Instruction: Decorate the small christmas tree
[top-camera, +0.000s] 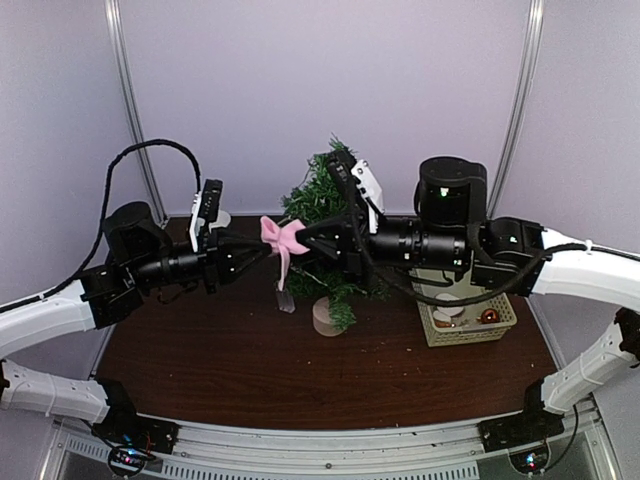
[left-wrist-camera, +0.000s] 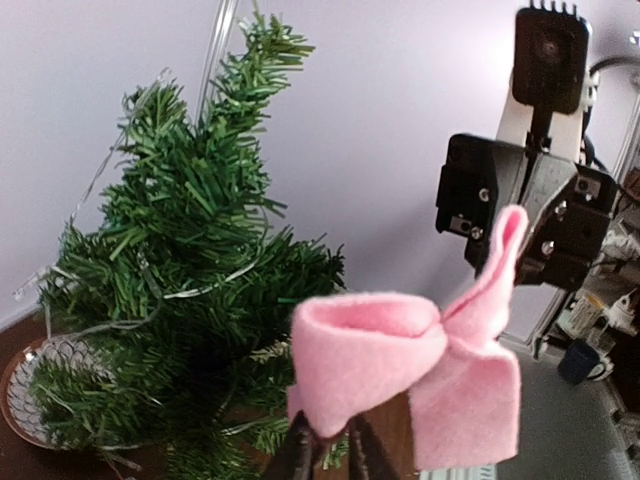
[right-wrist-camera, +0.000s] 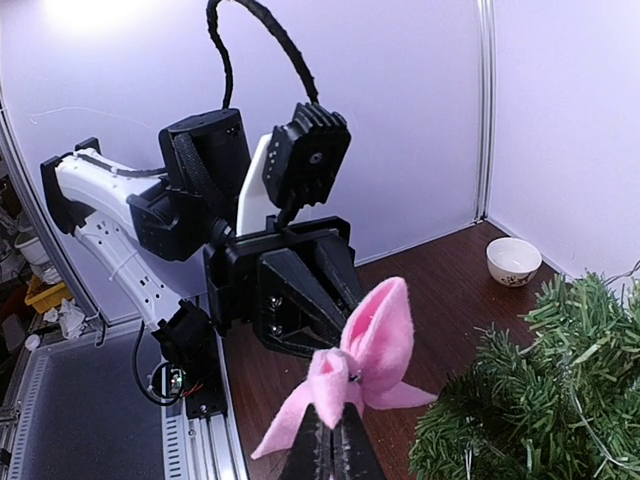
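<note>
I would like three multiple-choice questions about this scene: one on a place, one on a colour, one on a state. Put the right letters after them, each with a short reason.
1. In the top view, where does the basket stand?
A) right of the small christmas tree
B) left of the tree
C) behind the tree

2. What colour is the bow?
A) red
B) gold
C) pink

3. How are the right arm's fingers?
A) wide open and empty
B) shut on the bow
C) shut on a tree branch

Answers:
1 A: the top view shows the basket on the table to the right of the tree's base.
2 C: the felt is pink in every view.
3 B: the right wrist view shows the fingers pinched together on one of the bow's loops.
</note>
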